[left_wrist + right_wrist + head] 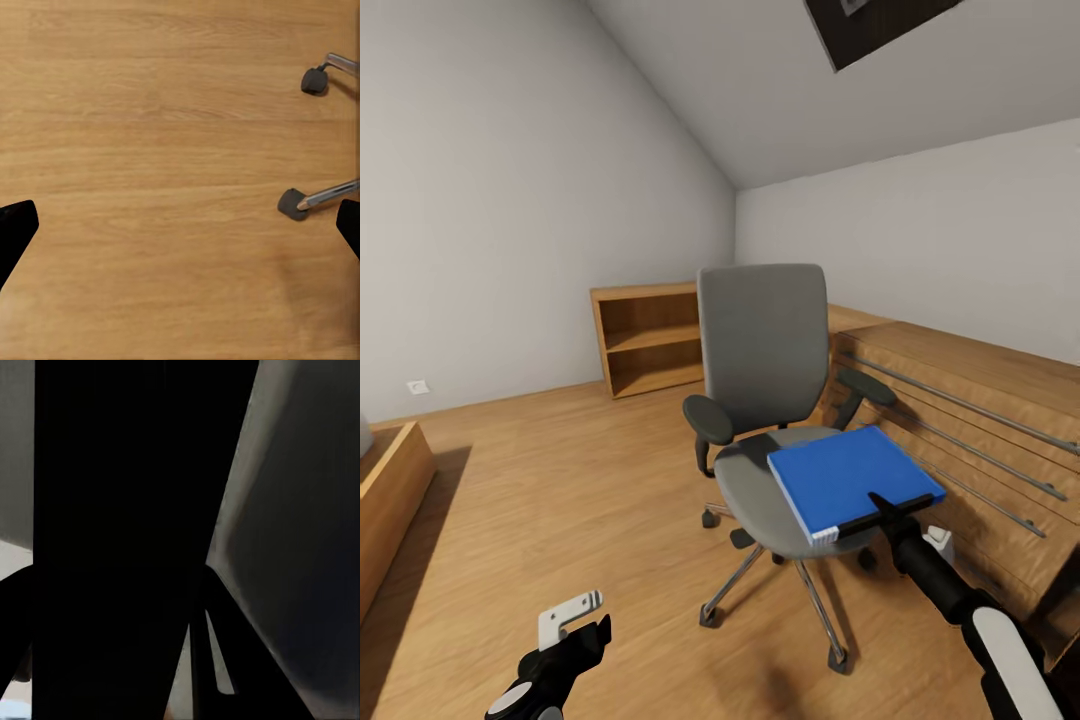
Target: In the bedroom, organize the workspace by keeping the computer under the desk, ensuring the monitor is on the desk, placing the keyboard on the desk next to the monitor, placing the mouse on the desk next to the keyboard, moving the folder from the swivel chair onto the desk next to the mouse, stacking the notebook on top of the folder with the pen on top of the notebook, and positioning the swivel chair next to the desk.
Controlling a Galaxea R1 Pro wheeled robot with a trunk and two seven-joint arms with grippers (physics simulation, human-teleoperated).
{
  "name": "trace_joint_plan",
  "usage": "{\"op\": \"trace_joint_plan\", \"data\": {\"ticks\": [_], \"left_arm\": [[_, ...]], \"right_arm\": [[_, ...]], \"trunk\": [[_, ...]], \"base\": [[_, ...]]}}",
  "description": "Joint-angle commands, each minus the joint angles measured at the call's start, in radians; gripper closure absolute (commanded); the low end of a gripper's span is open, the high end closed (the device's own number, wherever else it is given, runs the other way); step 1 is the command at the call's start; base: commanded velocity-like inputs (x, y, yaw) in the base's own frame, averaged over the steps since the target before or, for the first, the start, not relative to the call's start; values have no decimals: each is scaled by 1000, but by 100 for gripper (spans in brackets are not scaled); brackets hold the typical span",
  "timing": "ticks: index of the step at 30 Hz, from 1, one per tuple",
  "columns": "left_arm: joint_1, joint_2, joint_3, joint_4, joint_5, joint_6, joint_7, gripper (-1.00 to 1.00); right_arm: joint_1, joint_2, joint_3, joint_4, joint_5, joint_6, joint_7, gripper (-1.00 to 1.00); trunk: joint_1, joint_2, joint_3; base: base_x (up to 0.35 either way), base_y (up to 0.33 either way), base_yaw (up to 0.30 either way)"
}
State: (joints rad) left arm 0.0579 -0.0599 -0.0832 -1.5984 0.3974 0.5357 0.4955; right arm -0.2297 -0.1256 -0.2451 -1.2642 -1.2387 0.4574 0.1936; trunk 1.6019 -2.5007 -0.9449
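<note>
A grey swivel chair (765, 400) stands on the wooden floor (560, 500) of a sloped-ceiling bedroom, its backrest toward the far wall and its seat facing the robot. The blue folder (850, 478) sits at the right side of the seat, overhanging the near right edge and tipped slightly up off the cushion. Its long axis runs from the far left to the near right, with the pale page edge and dark spine facing the near side.

The right gripper (888, 508) reaches in from the lower right and meets the folder's near right edge, its dark fingers overlapping the cover. From the head view the fingers appear closed on that edge; the right wrist view is too dark to confirm the grip, showing little beyond black shapes and a grey surface.

The left gripper (575, 625) hangs low at the near left, well apart from the chair and above bare floor. In the left wrist view its fingertips (16, 229) sit wide apart at the frame's edges with nothing between them, and two of the chair's casters (291, 204) on metal legs show nearby.

A low wooden bookshelf (650, 340) stands against the far wall behind the chair, and a wooden chest of drawers (970, 420) with long metal handles lines the right side.
</note>
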Motion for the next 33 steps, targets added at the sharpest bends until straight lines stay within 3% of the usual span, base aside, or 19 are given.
{"op": "trace_joint_plan", "data": {"ticks": [1,4,11,18,24,28,33], "left_arm": [[0,0,-1,-2,11,1,9,-100],[0,0,-1,-2,11,1,9,-100],[0,0,-1,-2,11,1,9,-100],[0,0,-1,-1,11,1,9,-100],[0,0,-1,-1,11,1,9,-100],[0,0,-1,-1,11,1,9,-100],[0,0,-1,-1,11,1,9,-100]], "right_arm": [[0,0,-2,-4,1,6,1,100],[0,2,-2,-26,12,6,1,100],[3,8,0,-72,16,6,-1,100],[7,57,0,-111,17,6,-3,100],[31,77,0,-191,18,7,-18,100],[69,83,4,-276,15,16,-98,100],[88,84,11,-303,6,31,-162,100]], "trunk": [[-1,0,3],[-2,1,15],[-29,50,37],[-56,99,59],[-79,141,77],[-94,169,90],[-113,204,106]], "base": [[0,0,0],[-11,0,0],[-213,0,0],[-83,0,0],[-11,0,0],[-2,0,0],[0,0,0]]}}
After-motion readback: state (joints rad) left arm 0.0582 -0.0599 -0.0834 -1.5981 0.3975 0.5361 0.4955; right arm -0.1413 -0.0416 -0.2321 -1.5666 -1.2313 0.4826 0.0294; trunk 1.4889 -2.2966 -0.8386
